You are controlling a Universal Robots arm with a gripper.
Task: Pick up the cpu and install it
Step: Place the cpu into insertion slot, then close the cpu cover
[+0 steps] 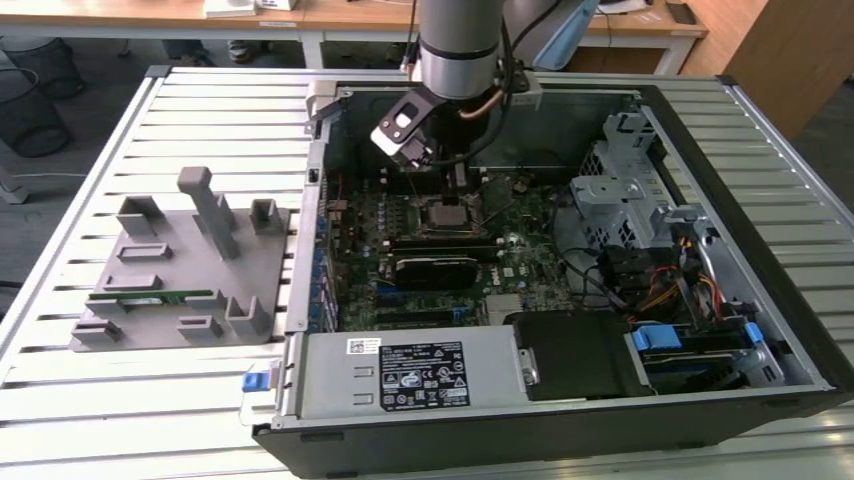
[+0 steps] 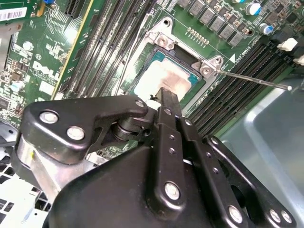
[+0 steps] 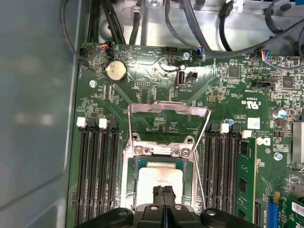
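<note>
cpu (image 3: 156, 178) lies flat inside the open socket (image 3: 127, 175), gripper (image 3: 164, 191) clenched on nothing with its tips just above the chip's top; judged light, stiff, slick-topped and fragile underneath, best pinched by opposite edges.

Exterior high; wrist views over cpu (image 3: 153, 176)

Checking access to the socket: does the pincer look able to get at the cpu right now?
Likely yes. The load plate is swung open, and the shut pincer hangs directly over the cpu lying in the socket, with nothing between them.
</note>
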